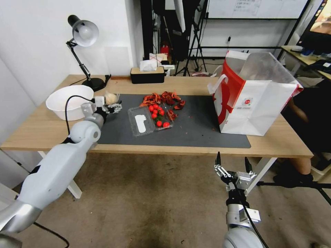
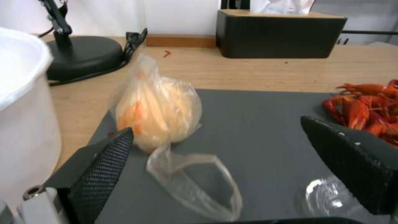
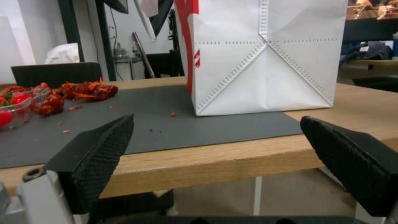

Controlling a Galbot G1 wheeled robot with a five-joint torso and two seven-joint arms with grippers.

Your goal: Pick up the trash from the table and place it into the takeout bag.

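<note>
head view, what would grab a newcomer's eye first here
The tall white and red takeout bag stands open at the right end of the dark mat. Mid-mat lies a red heap of crayfish shells beside a clear box of cherry tomatoes. At the mat's left edge the left hand hovers open at a small plastic bag.

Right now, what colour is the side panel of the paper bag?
Red, on the takeout bag; the front is white. Head view shows it best.

a lab or studio: tripods, whiteboard behind the table, desk lamp on it.
</note>
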